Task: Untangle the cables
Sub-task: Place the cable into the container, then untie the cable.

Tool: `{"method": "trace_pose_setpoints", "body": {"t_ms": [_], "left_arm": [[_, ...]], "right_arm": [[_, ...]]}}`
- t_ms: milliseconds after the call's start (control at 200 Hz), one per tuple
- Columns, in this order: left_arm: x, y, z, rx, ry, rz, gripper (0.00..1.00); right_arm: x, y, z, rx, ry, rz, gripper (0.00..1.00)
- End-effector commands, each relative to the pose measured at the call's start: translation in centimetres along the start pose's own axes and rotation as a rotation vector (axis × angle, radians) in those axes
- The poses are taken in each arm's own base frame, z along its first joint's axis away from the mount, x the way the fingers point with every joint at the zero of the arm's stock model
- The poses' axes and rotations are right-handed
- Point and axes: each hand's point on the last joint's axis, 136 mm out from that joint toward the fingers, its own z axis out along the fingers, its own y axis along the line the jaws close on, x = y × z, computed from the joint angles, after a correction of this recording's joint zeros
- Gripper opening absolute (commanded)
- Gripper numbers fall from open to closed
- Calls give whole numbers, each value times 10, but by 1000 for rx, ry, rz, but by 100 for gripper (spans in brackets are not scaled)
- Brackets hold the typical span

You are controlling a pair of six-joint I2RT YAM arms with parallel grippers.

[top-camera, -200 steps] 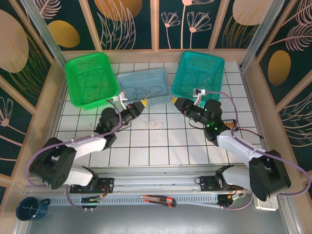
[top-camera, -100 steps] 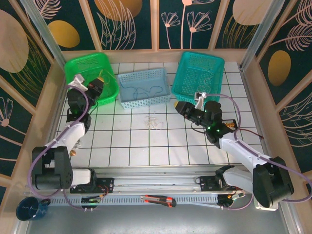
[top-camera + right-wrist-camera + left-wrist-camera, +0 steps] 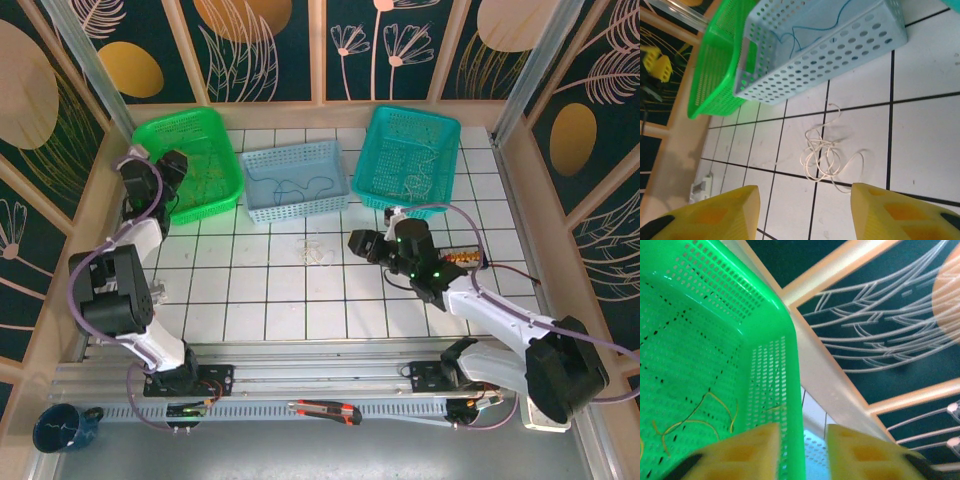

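Two robot arms work over a white tiled bench (image 3: 300,300) enclosed by dark wall panels painted with leaves.

The left arm is folded sharply at the elbow and stretched to the far left. Its forearm runs along the left edge of the bench. The left hand (image 3: 802,452) is at the side wall of a bright green perforated plastic basket (image 3: 715,340). Its two yellow fingers (image 3: 750,452) stand apart, released and gripping nothing. The basket's rim shows in the gap between them. Inside the basket, just past one finger, a thin yellow cable (image 3: 705,412) lies in loose curves on the basket floor.

The right arm reaches diagonally from its base at the near right toward the middle of the bench, with the forearm held low. The right hand (image 3: 805,210) points left. Its own yellow fingers (image 3: 715,215) are spread wide and hold nothing.

Ahead of the right hand, in line with the gap between its fingers and clear of them, is a small loose tangle of thin white cable (image 3: 825,155). It lies flat on the tiles, and neither hand touches it.

Beyond the tangle from the right hand stands a pale blue perforated plastic basket (image 3: 840,55), which holds a thin dark cable (image 3: 296,187). The green basket sits just beside it on the far side. A teal perforated plastic basket (image 3: 410,150) stands past the right hand, toward the back of the bench.
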Motion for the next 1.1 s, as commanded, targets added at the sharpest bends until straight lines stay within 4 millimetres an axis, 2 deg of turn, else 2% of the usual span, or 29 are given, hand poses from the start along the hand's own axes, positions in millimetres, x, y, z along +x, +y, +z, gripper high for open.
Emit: {"method": "trace_pose_setpoints", "body": {"t_ms": [0, 60, 205, 395, 490, 570, 596, 816, 946, 1091], "left_arm": [[-25, -4, 10, -17, -23, 32, 52], [-31, -8, 14, -22, -20, 46, 70], [-38, -29, 12, 29, -5, 85, 99], [-21, -52, -5, 142, 65, 79, 99], [-3, -61, -19, 185, 108, 84, 99], [13, -77, -34, 233, 141, 106, 99], [25, -73, -38, 229, 166, 103, 99], [99, -96, -82, 316, 294, 69, 99], [124, -87, -105, 328, 313, -5, 99], [135, -75, -120, 322, 324, -51, 99]], "right_arm": [[-5, -3, 3, 57, -29, -44, 51], [-2, -4, 4, 60, -22, -51, 52], [3, -6, 8, 63, -8, -80, 59], [10, -4, 21, 63, 37, -150, 69], [13, -2, 33, 64, 70, -193, 70], [16, 0, 44, 69, 109, -231, 71], [17, 0, 48, 72, 125, -245, 70], [35, 2, 85, 77, 263, -391, 67], [45, -2, 102, 102, 329, -501, 64], [49, -13, 117, 149, 363, -565, 63]]}}
